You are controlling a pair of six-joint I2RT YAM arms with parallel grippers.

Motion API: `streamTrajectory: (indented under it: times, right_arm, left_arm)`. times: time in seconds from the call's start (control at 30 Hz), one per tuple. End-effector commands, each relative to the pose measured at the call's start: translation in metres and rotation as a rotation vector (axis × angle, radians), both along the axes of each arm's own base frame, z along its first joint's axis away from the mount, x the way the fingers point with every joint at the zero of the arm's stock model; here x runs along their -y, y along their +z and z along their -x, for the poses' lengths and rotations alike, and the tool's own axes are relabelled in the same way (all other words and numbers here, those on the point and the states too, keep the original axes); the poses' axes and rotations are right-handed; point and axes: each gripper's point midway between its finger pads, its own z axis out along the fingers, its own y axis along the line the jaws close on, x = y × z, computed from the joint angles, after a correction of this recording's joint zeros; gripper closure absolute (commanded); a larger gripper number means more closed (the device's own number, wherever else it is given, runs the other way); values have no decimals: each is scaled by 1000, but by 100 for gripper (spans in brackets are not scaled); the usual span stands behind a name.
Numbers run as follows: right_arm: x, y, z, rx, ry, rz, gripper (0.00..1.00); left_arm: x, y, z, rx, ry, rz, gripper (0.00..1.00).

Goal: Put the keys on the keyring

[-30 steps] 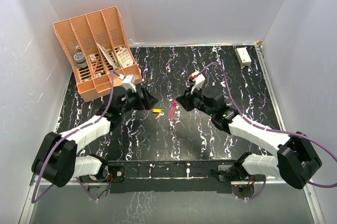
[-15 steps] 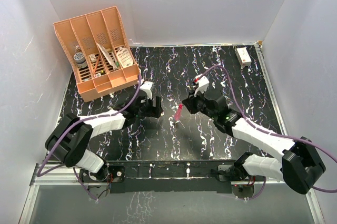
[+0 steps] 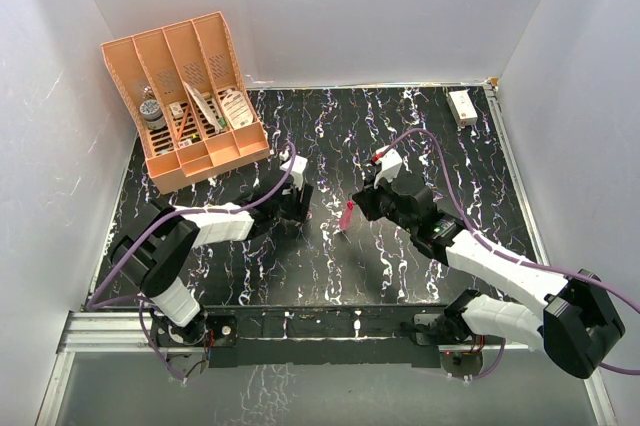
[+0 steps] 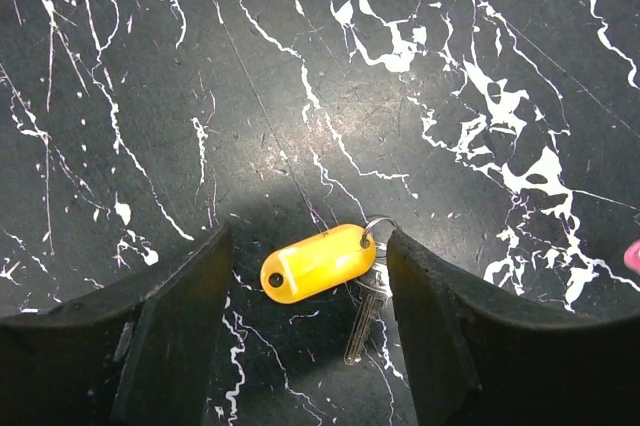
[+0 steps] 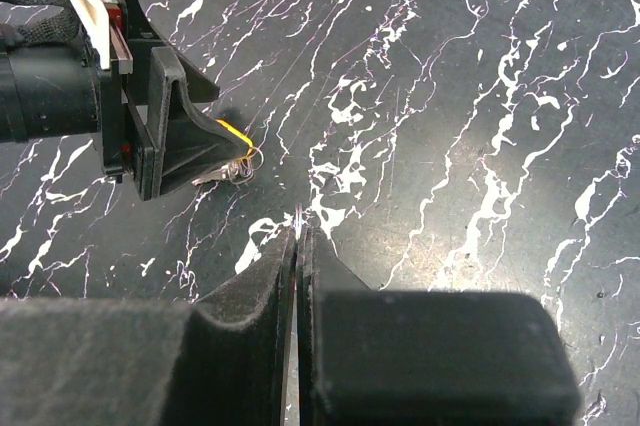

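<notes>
A yellow plastic tag (image 4: 317, 262) with a small wire ring and a silver key (image 4: 366, 308) lies flat on the black marbled table. My left gripper (image 4: 310, 236) is open and low over it, one finger on each side of the tag. In the top view the left gripper (image 3: 293, 208) hides the tag. My right gripper (image 3: 358, 204) is shut on the pinkish-red keyring strap (image 3: 347, 214), which hangs from it just right of the left gripper. In the right wrist view the right gripper (image 5: 300, 236) has its jaws together with a thin ring tip (image 5: 300, 216) poking out; the tag (image 5: 235, 132) shows beyond.
An orange divided organizer (image 3: 185, 96) with small items stands at the back left. A small white box (image 3: 462, 106) lies at the back right. White walls enclose the table on three sides. Purple cables run along both arms.
My left gripper has moved down and now covers the yellow tag and key. My right gripper with the pink strap has shifted slightly right and nearer.
</notes>
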Motion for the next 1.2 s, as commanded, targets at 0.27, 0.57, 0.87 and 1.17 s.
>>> streamTrajectory:
  times: [0.27, 0.57, 0.87, 1.17]
  right_arm:
    - [4, 9, -4, 59, -22, -5, 100]
    - [7, 7, -3, 60, -30, 1, 100]
    - [8, 4, -2, 55, -32, 0, 100]
    - [8, 2, -1, 52, -31, 0, 100]
  left_arm:
    - [29, 10, 0, 65, -153, 10, 44]
    - [32, -3, 4, 48, -181, -41, 55]
    - [25, -3, 4, 48, -152, -78, 65]
    - [20, 29, 4, 122, -129, -35, 45]
